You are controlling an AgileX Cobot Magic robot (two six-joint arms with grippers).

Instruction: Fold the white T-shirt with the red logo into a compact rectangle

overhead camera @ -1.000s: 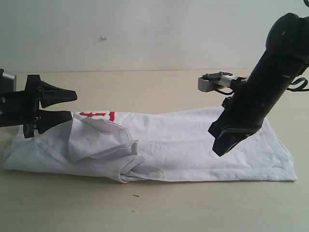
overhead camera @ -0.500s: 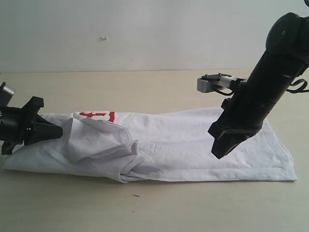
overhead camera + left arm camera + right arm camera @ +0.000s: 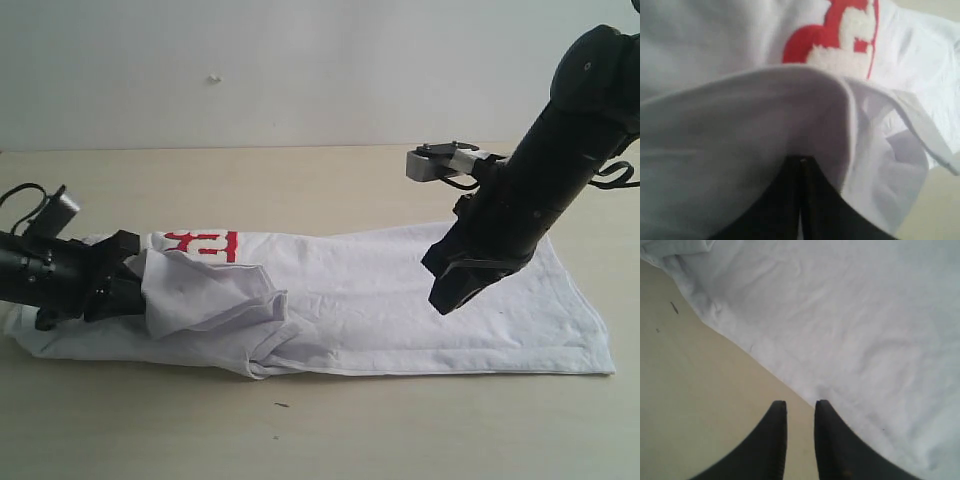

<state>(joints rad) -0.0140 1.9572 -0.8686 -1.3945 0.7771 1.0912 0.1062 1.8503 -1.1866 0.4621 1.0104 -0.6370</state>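
Mid-fold, the white T-shirt (image 3: 380, 290) lies as a long band on the surface (image 3: 300, 430): the left gripper (image 3: 118, 285), fingers clenched, sits under the bunched fold by the red logo (image 3: 203, 242), the right gripper (image 3: 442, 300) hovers empty, fingers slightly parted, so that bunch probably needs flattening next.

The pale wooden desk (image 3: 330, 190) carries the white T-shirt (image 3: 400, 310), spread lengthwise, a small dark speck (image 3: 281, 405) near its front edge.

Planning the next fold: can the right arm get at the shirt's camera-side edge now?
Probably yes: the right gripper hangs above the white T-shirt close to that edge, jaws slightly apart, nothing in between.
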